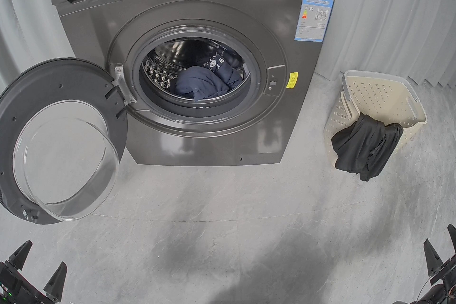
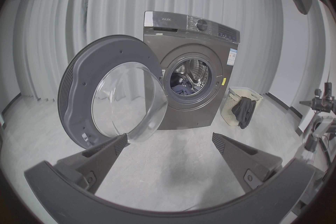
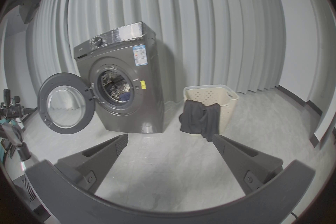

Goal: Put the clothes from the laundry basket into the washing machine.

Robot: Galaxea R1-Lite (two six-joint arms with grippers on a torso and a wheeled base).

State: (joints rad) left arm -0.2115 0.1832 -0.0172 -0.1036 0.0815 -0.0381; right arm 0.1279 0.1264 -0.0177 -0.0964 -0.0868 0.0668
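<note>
While the black garment (image 1: 365,146) hangs down over the front rim of the cream perforated plastic laundry basket (image 1: 380,91), right of the grey front-loading washing machine (image 1: 285,34), it lies ahead of the right gripper (image 1: 441,243), which is nearer than the left gripper (image 1: 43,255), both with jaws apart and empty.

The washing machine (image 1: 204,1) stands on the floor (image 1: 228,224) before a curtain (image 1: 394,10), its door (image 1: 57,81) swung out to its left. Clothes (image 1: 202,81) lie in the drum. The laundry basket (image 1: 380,93) stands just right of the machine, a garment (image 1: 365,146) draped over its near rim.
</note>
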